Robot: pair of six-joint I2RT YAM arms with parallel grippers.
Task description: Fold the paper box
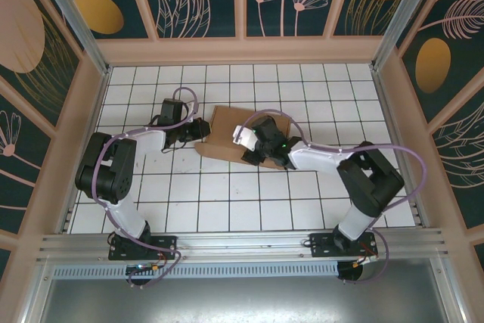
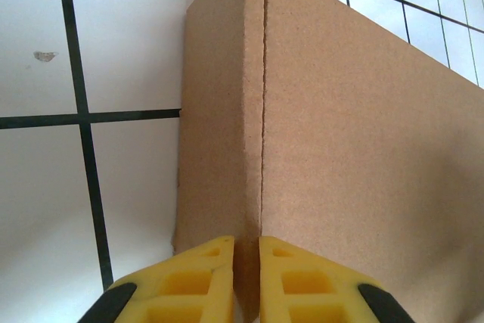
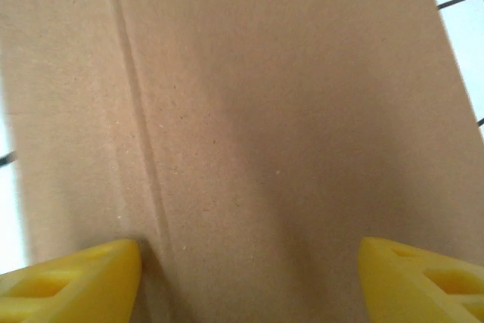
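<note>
The paper box [image 1: 224, 128] is plain brown cardboard lying on the white tiled table, a little beyond the middle. My left gripper [image 1: 203, 129] is at the box's left end. In the left wrist view the yellow fingers [image 2: 215, 277] of this gripper [image 2: 247, 266] are pinched on an upright corner edge of the box [image 2: 340, 111]. My right gripper [image 1: 253, 150] is over the box's near right part. In the right wrist view it [image 3: 249, 277] stands open, its fingertips [image 3: 83, 274] wide apart against a flat creased panel of the box [image 3: 265, 111].
Black grid lines cross the white table [image 1: 227, 194]. Patterned walls [image 1: 53, 88] enclose it on the left, back and right. A metal rail [image 1: 242, 251] carrying both arm bases runs along the near edge.
</note>
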